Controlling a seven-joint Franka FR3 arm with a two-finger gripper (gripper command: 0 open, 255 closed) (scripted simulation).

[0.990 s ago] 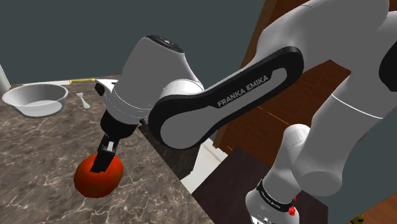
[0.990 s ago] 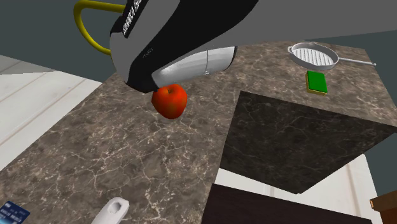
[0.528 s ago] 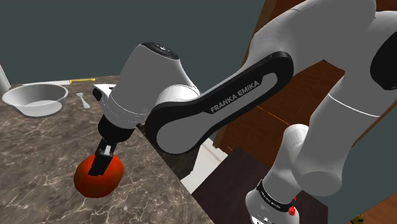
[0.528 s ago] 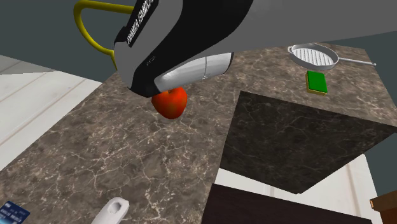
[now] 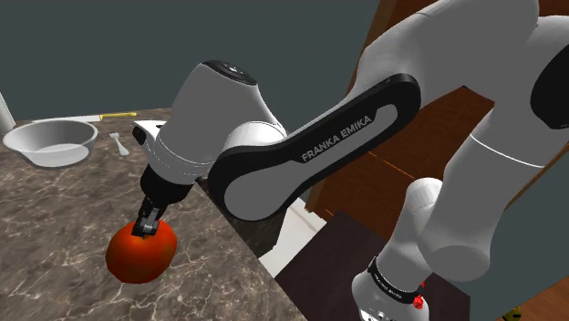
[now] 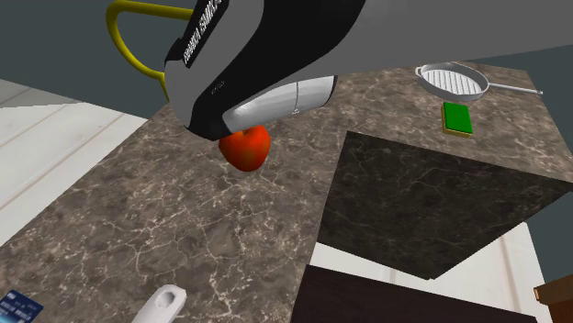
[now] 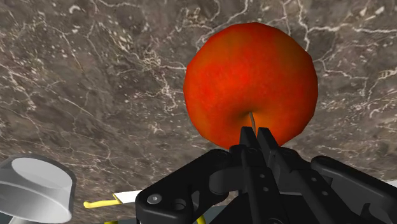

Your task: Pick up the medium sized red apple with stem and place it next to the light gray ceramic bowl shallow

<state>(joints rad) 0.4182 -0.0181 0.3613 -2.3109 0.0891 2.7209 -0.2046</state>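
The red apple (image 5: 141, 255) rests on the marbled counter (image 5: 55, 219), near its edge in the shoulder view. My black gripper (image 5: 144, 230) stands right over the apple's top with its fingers shut together. In the wrist view the fingertips (image 7: 248, 135) meet at the dimple of the apple (image 7: 251, 83), where the thin stem (image 7: 252, 118) rises just past them; I cannot tell whether the stem is pinched. The light grey bowl (image 5: 50, 141) sits at the far left of the shoulder view, well away from the apple. The arm covers part of the apple (image 6: 246, 149) in the second exterior view.
A grey pan (image 6: 452, 81) and a green sponge (image 6: 457, 117) lie at the counter's far right in the second exterior view. A dark slab (image 6: 432, 202) adjoins the counter there. A small white utensil (image 5: 118, 141) lies beside the bowl (image 7: 32, 188).
The hand dropped slightly, then the fingers, which stood open astride the apple, closed together at its top. The apple has not moved.
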